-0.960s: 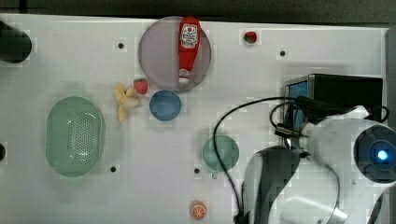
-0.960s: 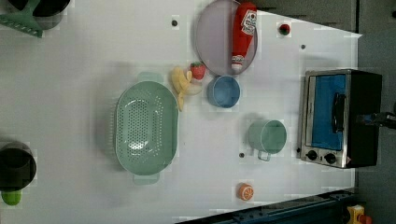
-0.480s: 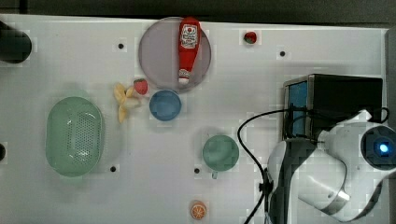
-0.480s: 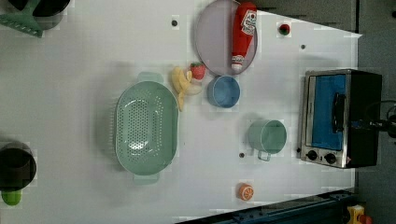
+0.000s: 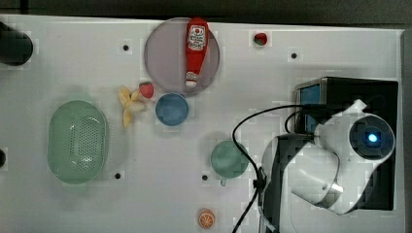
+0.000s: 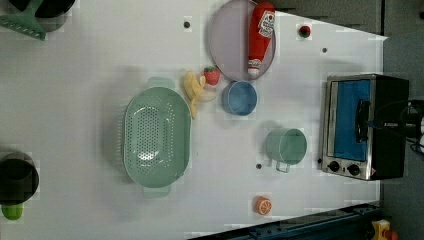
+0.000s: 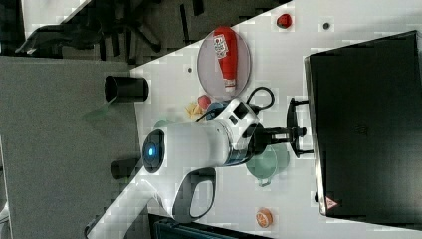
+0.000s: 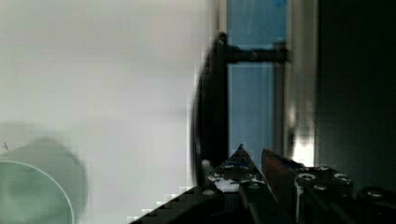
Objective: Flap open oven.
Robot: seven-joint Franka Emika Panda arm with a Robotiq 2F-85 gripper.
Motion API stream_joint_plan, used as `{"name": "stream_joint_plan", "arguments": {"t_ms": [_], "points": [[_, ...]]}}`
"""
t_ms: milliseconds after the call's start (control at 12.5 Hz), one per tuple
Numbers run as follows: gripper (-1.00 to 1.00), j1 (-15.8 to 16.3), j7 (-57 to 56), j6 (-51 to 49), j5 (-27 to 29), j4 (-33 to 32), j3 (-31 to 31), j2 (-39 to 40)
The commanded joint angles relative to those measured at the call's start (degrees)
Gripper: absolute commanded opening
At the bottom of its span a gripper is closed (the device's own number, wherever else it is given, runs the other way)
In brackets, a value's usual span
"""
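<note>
The oven (image 6: pixel 387 127) stands at the left view's right, its blue glass door lying flat against the silver frame. Two black knobs (image 6: pixel 345 167) sit at one end of the front. The dark bar handle (image 6: pixel 361 120) crosses the glass. My gripper (image 6: pixel 376 122) reaches over the black top, fingers together, tips right at the handle. In the right view the gripper (image 7: pixel 297 132) meets the handle (image 7: pixel 291 107) in front of the oven (image 7: pixel 368 124). The wrist view has the handle (image 8: pixel 210 112) beside the fingertips (image 8: pixel 239 156). In the top view my arm covers much of the oven (image 5: pixel 357 90).
A green mug (image 5: pixel 228 159) stands on the white table just in front of the oven door. Farther off are a blue bowl (image 5: pixel 172 109), a plate (image 5: pixel 165 58) with a ketchup bottle (image 5: pixel 196 48), a green colander (image 5: pixel 77 141), a banana (image 5: pixel 127 104) and an orange slice (image 5: pixel 206 219).
The arm has swung over the oven in the top view. In the left view the gripper has come in from the right edge up to the door handle. The door looks unchanged.
</note>
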Motion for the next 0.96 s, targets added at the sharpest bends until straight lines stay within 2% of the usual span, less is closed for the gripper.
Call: {"name": "stream_joint_plan", "arguments": {"t_ms": [80,240,480,720,960], "points": [[-0.65,0.55,-1.28,0.24,-0.11,-0.13,0.14,0.75],[-0.65,1.30,1.61,0.22,-2.12,-0.36,0.19,0.74],[-0.65,3.67,8.24,0.15,-10.85,-1.06,0.97,0.76],[-0.65,5.88,18.57,0.15,-15.83,-2.83,3.15,0.77],[-0.65,7.71,28.01,-0.01,-23.53,-3.95,6.45,2.21]]}}
